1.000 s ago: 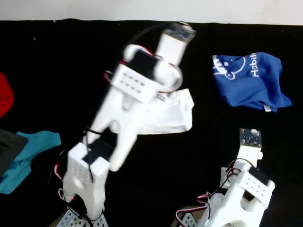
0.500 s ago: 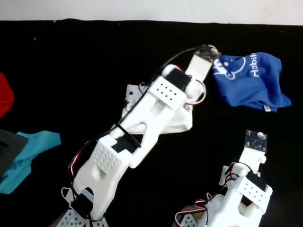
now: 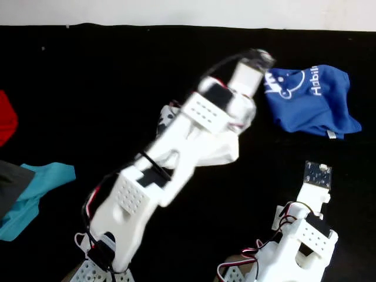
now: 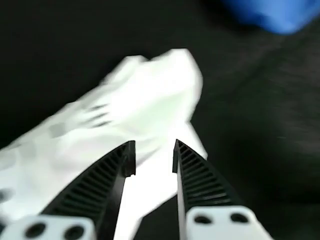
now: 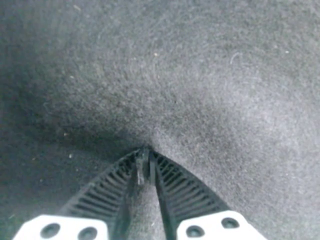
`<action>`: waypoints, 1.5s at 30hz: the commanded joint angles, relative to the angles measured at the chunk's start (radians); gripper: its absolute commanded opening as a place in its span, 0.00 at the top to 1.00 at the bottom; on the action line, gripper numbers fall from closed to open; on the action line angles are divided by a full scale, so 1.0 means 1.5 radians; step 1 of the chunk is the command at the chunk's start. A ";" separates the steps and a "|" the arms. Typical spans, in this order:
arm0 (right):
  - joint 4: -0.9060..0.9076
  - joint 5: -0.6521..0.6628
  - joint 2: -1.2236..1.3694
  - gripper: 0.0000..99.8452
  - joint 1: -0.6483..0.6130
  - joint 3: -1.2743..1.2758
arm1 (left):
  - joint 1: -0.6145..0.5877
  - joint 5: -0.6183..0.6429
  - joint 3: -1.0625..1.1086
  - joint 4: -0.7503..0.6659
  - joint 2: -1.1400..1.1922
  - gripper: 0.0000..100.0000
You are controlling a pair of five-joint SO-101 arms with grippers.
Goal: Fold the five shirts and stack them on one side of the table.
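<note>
A crumpled white shirt (image 3: 222,150) lies mid-table, partly hidden under my left arm (image 3: 194,126). In the left wrist view my left gripper (image 4: 153,146) stands open just above the white shirt (image 4: 125,115), its tips a small gap apart with cloth showing between them. A blue shirt (image 3: 311,100) with white print lies bunched at the back right, and its edge (image 4: 275,12) shows past the white one. My right arm (image 3: 305,232) sits folded at the front right. Its gripper (image 5: 145,159) is shut on nothing, over bare black cloth.
A red shirt (image 3: 6,120) shows at the left edge. A teal shirt (image 3: 38,182) and a dark shirt (image 3: 9,185) lie in a heap at the front left. The black table cover (image 3: 88,70) ends at a white wall at the back.
My left arm has swung right and stretched out over the white shirt, toward the blue one. The right arm shifted slightly and then kept still.
</note>
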 commanded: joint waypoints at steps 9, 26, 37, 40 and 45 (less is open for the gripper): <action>-0.021 -0.006 -0.003 0.99 0.001 0.023 | -0.136 0.005 -0.107 0.131 0.038 0.99; -0.022 -0.006 -0.003 0.99 0.001 0.023 | 0.042 0.007 -0.153 0.287 0.083 0.99; -0.022 -0.006 -0.003 0.99 0.001 0.023 | 0.112 0.006 -0.108 0.284 -0.062 0.99; -0.022 -0.006 -0.003 0.99 0.001 0.023 | 0.078 0.005 -0.105 0.276 -0.088 0.99; -0.022 -0.006 -0.003 0.99 0.001 0.023 | 0.008 0.002 -0.106 0.235 -0.003 0.99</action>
